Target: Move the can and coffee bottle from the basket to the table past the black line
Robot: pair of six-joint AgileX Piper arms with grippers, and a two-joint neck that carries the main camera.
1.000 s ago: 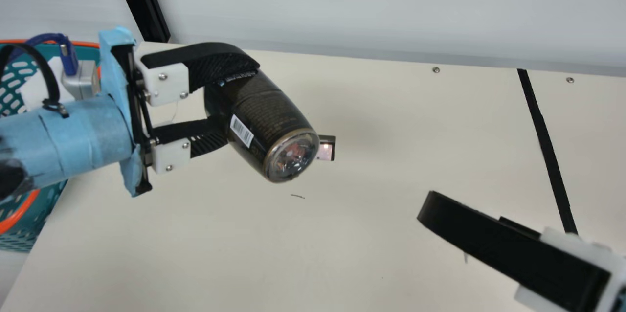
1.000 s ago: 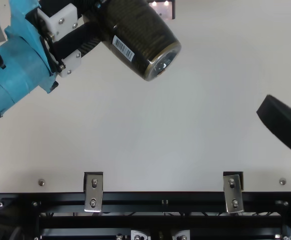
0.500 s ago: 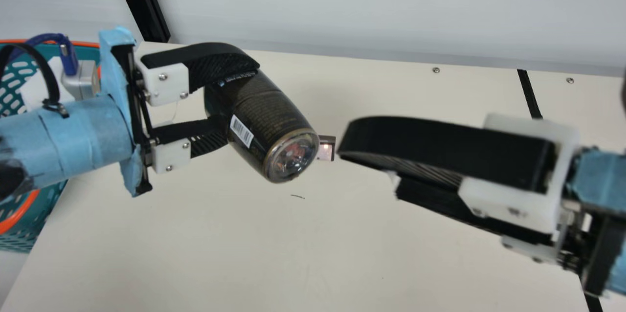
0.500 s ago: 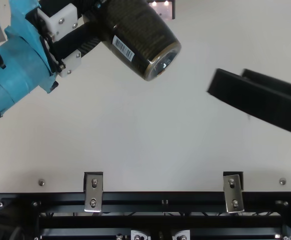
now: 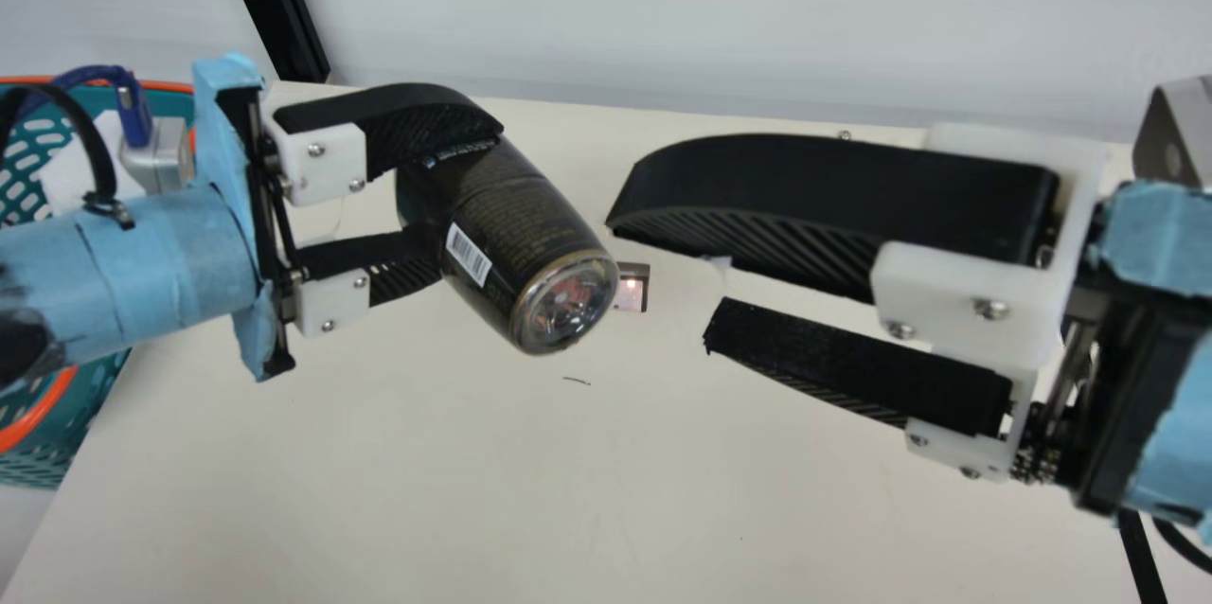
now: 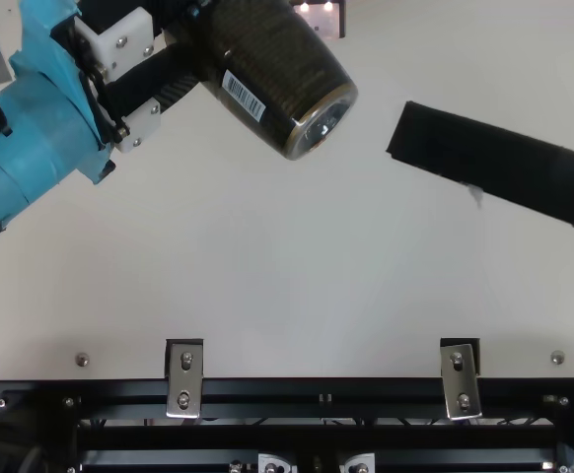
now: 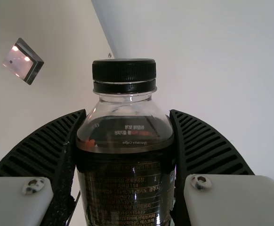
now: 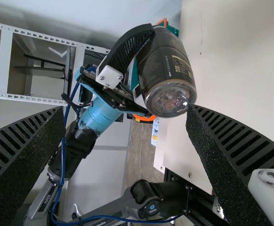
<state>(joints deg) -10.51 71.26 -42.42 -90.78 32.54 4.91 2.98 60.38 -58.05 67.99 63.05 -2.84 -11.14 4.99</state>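
My left gripper (image 5: 426,197) is shut on the dark coffee bottle (image 5: 530,244), holding it tilted above the table with its clear base toward my right arm. In the left wrist view the gripper (image 7: 126,141) has the bottle (image 7: 123,188) between both fingers, black cap showing. Just right of the bottle's base, my right gripper (image 5: 663,273) stands open with nothing between its fingers. In the right wrist view the bottle's base (image 8: 171,98) faces the open gripper (image 8: 125,113). Part of the black line (image 5: 1141,557) shows beneath my right arm.
The teal basket (image 5: 180,91) with an orange rim stands at the left, behind the grey-white box (image 5: 156,154) and blue cable on my left arm. A small dark-edged square piece (image 5: 632,290) is on the table (image 5: 568,490) behind the bottle. A wall runs along the table's far edge.
My right gripper has come in from the lower right toward the bottle's base, and its two fingers now show apart. The left gripper and the bottle have stayed still.
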